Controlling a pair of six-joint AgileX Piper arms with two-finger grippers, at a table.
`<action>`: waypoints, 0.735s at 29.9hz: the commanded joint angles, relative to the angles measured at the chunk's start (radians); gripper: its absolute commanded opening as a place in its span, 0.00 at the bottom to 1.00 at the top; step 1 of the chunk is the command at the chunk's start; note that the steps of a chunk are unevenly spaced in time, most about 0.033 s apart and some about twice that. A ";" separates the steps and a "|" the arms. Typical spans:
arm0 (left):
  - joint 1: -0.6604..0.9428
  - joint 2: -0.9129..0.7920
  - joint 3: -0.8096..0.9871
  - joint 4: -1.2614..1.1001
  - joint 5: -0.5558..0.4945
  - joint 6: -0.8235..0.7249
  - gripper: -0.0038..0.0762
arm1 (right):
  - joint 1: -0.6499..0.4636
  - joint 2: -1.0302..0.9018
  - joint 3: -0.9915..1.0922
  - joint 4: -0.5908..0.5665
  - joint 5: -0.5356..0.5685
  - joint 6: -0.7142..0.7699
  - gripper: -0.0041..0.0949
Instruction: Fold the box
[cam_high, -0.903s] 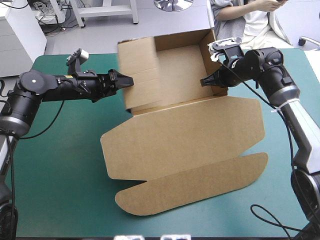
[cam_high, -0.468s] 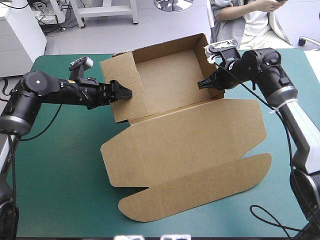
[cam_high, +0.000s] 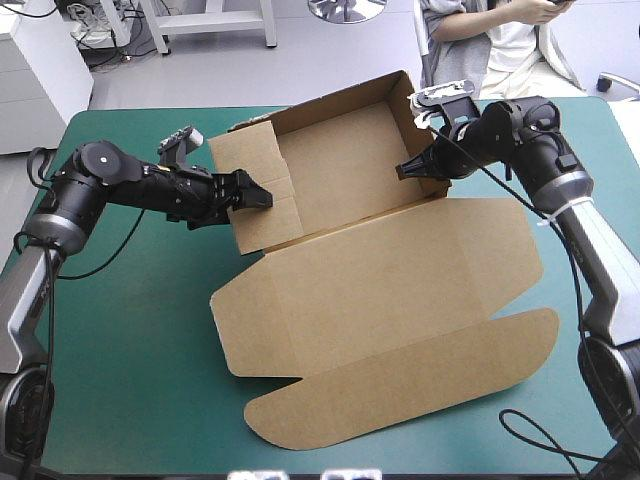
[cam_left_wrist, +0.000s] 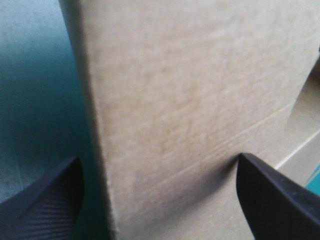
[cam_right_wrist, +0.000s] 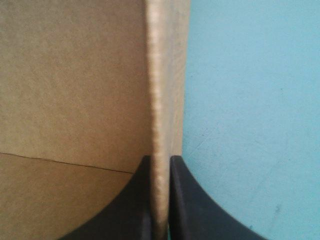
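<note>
The brown box (cam_high: 340, 160) stands as an open tray at the back of the table. Its lid (cam_high: 390, 280) lies flat toward the front, with a rounded flap (cam_high: 400, 380) at the end. My left gripper (cam_high: 256, 194) is open at the tray's left wall. In the left wrist view that wall (cam_left_wrist: 190, 100) stands between the left gripper's (cam_left_wrist: 157, 158) spread fingers. My right gripper (cam_high: 405, 169) is shut on the tray's right wall. The right wrist view shows the wall's edge (cam_right_wrist: 161, 75) pinched between the right gripper's (cam_right_wrist: 160, 159) fingers.
The tray's back wall is close to the far edge of the teal-green cover (cam_high: 130, 330). The rounded flap ends a short way from the table's front edge. Teal-green cover (cam_right_wrist: 250, 100) lies just outside the right wall.
The box has turned and slid a little right and toward the front. My left gripper came down along the left wall. The right gripper barely moved.
</note>
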 joint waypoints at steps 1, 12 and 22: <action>-0.060 -0.037 -0.028 0.060 -0.062 -0.060 0.68 | 0.009 -0.054 -0.032 0.035 -0.075 0.001 0.03; -0.234 -0.037 -0.028 0.327 -0.246 -0.315 0.62 | 0.056 -0.063 -0.050 0.005 -0.128 0.059 0.03; -0.241 -0.037 -0.028 0.361 -0.338 -0.461 0.62 | 0.057 -0.063 -0.231 0.002 -0.040 0.067 0.03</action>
